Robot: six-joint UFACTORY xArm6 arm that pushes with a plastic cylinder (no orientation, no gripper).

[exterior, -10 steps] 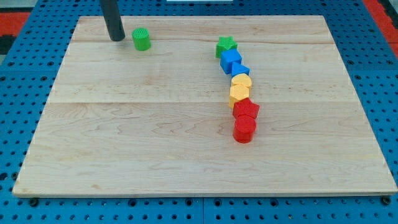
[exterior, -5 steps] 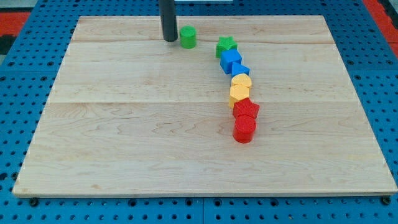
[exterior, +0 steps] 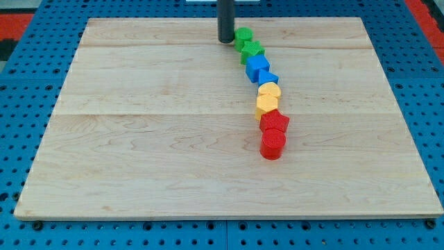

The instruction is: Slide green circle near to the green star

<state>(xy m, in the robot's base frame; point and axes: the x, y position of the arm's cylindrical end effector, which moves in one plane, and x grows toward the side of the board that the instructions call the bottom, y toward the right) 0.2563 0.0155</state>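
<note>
The green circle (exterior: 243,36) sits near the view's top, touching the upper left of the green star (exterior: 252,50). My tip (exterior: 225,40) stands just left of the green circle, touching or almost touching it. The dark rod rises from the tip out of the view's top.
Below the green star a chain of blocks curves down: a blue block (exterior: 257,67), a smaller blue block (exterior: 269,78), two yellow blocks (exterior: 268,92) (exterior: 266,107), a red star (exterior: 275,122) and a red cylinder (exterior: 272,145). All lie on the wooden board (exterior: 139,139).
My tip has moved to the view's right along the top of the board, pushing the green circle rightward until it reached the green star. The other blocks have not moved.
</note>
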